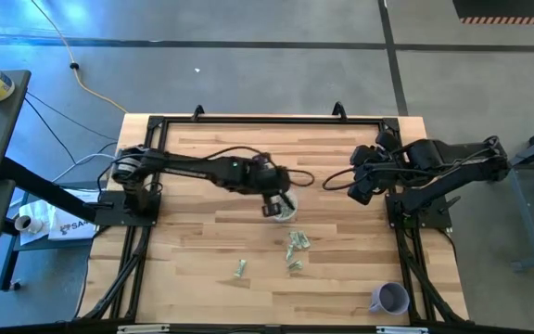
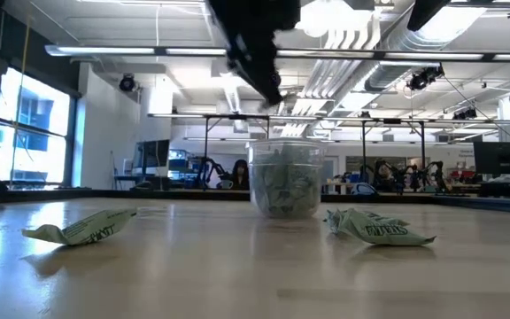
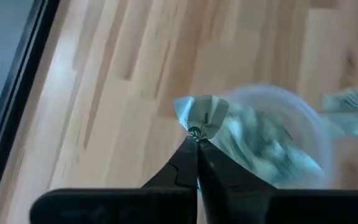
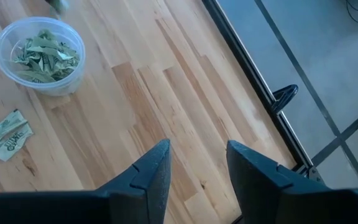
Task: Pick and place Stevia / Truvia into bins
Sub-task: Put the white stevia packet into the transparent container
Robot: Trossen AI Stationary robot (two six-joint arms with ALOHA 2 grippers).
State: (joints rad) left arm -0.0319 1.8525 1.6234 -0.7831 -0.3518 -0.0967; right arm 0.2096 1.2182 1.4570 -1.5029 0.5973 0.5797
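Note:
A clear round cup (image 4: pixel 40 55) with a whitish rim stands mid-table, holding several crumpled green-and-white packets; it also shows in the low view (image 2: pixel 285 178). Loose packets lie flat on the wood nearer the near edge (image 1: pixel 297 243), (image 1: pixel 240 268); two show in the low view (image 2: pixel 82 228), (image 2: pixel 377 228). My left gripper (image 3: pixel 196 140) hangs just above the cup (image 1: pixel 280 208), shut on one crumpled packet (image 3: pixel 202 114). My right gripper (image 4: pixel 196 163) is open, waiting over bare wood near the table's right side. My left gripper pinches a crumpled green-and-white packet by one end (image 3: pixel 196 132) between its two fingertips. The packet sticks out past the tips, lifted clear of the table, beside and above the cup's rim (image 3: pixel 253 93).
A lavender-purple cup (image 1: pixel 389 299) lies near the table's near right corner. A black frame (image 1: pixel 267 119) runs round the table's edges. Bare wood lies left of the clear cup and along the far side. People and desks show in the room beyond.

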